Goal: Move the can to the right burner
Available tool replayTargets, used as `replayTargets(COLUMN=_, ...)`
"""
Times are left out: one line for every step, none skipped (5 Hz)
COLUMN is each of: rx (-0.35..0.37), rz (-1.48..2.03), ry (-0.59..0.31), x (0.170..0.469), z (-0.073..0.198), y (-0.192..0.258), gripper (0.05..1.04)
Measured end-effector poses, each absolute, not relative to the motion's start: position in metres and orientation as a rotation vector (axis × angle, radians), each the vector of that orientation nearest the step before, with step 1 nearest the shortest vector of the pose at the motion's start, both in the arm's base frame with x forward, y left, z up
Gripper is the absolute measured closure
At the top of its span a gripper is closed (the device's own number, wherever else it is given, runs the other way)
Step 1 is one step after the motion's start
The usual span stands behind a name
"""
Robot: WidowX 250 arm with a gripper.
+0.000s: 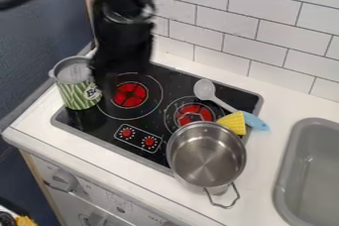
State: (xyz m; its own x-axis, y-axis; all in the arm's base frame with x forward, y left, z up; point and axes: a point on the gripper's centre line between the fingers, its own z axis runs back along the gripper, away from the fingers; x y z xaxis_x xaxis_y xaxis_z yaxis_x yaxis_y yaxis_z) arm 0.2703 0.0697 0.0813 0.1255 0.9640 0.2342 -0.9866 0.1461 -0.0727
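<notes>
- The can [78, 87] is a cylinder wrapped in green and whitish stripes, with a dark patch carrying pale lettering; a metallic rim rings its grey top, and a small pale tab juts out at the rim's left side.
- It is upright, top facing up and long axis vertical, with the lettered patch turned toward the lower right of the view.
- It is at the left edge of the black cooktop [149, 133], just left of the red left burner [129, 94], and well apart from the right burner [194, 114].
- The end effector [112, 74] hangs just right of the can; whether it is released, clenched or grasping anything, I cannot tell.
- A steel pot [206, 155] overlaps the right burner's near side in the view.
</notes>
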Motion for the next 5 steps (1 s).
replayTargets(rx=0.154, rz=1.537, ry=-0.245, x=0.271, z=0.079, y=0.114, gripper=0.083)
replayTargets(rx=0.153, rz=1.653, ry=-0.232, x=0.266, z=0.079, y=0.165, gripper=0.083)
replayTargets(rx=0.149, rz=1.682, ry=-0.239, x=0.267, z=0.084, y=0.193, gripper=0.083)
replayTargets(rx=0.174, rz=1.755, ry=-0.217, x=0.259, z=0.079, y=0.221, gripper=0.083)
replayTargets(rx=0.141, rz=1.788, ry=-0.159, x=0.262, z=0.053, y=0.226, gripper=0.083)
